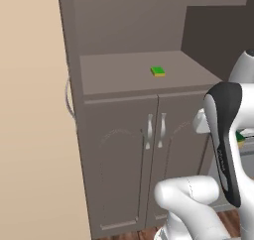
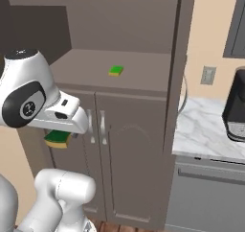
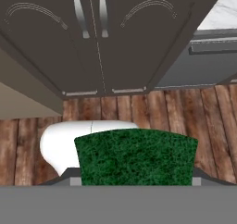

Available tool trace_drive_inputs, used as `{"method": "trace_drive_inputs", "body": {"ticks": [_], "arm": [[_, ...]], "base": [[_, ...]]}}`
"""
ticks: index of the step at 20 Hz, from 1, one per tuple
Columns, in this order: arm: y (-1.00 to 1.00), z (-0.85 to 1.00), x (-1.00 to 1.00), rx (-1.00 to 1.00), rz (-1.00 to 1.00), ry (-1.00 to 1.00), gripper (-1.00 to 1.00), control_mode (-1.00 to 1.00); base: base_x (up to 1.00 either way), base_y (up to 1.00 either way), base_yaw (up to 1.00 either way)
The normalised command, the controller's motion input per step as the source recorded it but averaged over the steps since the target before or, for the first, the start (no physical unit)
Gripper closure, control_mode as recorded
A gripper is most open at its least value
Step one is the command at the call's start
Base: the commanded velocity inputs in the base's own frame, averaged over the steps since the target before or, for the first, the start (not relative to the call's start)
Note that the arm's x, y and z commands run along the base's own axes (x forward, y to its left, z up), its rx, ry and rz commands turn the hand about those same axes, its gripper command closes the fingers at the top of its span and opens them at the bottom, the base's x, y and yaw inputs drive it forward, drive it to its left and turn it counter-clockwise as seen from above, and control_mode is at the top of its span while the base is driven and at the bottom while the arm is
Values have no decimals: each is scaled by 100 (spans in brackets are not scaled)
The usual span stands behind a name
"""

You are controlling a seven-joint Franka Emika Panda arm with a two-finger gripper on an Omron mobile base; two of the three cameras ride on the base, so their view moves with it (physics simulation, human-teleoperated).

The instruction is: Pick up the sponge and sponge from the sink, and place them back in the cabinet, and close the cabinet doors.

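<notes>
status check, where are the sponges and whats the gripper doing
Gripper shut on second sponge, level with the arched lower doors. First sponge on the cabinet shelf. Upper compartment open, nothing in the way.

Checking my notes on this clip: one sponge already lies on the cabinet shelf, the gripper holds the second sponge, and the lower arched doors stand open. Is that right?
Not quite: the lower arched doors are shut, as the right base view shows. The rest holds: one sponge lies on the cabinet shelf, and the gripper holds the second sponge.

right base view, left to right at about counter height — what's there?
Gripper shut on held sponge → lower cabinet door handles → second sponge on the cabinet shelf → marble counter → black appliance.
</notes>
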Motion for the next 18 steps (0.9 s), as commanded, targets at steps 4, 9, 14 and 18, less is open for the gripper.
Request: {"method": "trace_drive_inputs", "body": {"ticks": [4, 9, 14, 18], "arm": [[0, 0, 0, 0, 0, 0, 100, 100], [0, 0, 0, 0, 0, 0, 100, 100], [0, 0, 0, 0, 0, 0, 100, 100], [0, 0, 0, 0, 0, 0, 100, 100]], "base": [[23, -26, 0], [8, -23, 0], [5, -14, 0], [11, -8, 0]]}}
